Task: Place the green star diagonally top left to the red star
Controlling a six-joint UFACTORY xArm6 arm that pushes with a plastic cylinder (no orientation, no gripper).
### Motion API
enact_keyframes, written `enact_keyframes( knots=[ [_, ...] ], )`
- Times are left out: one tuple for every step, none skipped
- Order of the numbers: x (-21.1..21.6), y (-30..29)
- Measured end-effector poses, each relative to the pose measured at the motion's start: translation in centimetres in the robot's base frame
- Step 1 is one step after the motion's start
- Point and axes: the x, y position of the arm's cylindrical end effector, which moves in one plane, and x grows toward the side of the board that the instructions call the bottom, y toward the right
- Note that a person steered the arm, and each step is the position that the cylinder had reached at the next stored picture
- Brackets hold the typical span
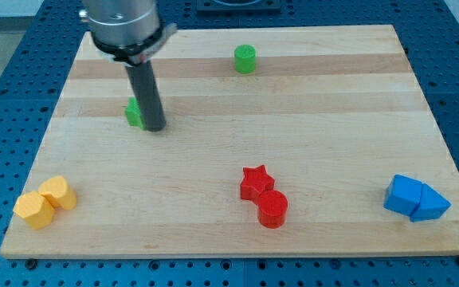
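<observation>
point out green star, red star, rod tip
green star [133, 114]: camera view, on its visible left part; the rest sits behind the rod.
red star [256, 182]: camera view, on its top face.
my tip [154, 127]: camera view, the rod's very end, touching the green star's right side.

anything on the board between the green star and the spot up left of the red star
Nothing visible does. My tip is against the green star, on its right. The bare wood from there to the upper left of the red star holds no block. The green cylinder sits well above that path.

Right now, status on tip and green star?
My tip against green star, on its right. Red star far lower right, touching red cylinder. Path clear.
</observation>
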Motion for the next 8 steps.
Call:
enact_keyframes(
  knots=[
    [-2.0,-0.7],
    [-3.6,0.1],
    [-4.3,-1.4],
    [-4.3,-4.5],
    [-3.5,-5.9],
    [-3.2,-5.9],
    [-3.0,-5.9],
    [-2.8,3.3]
  ],
)
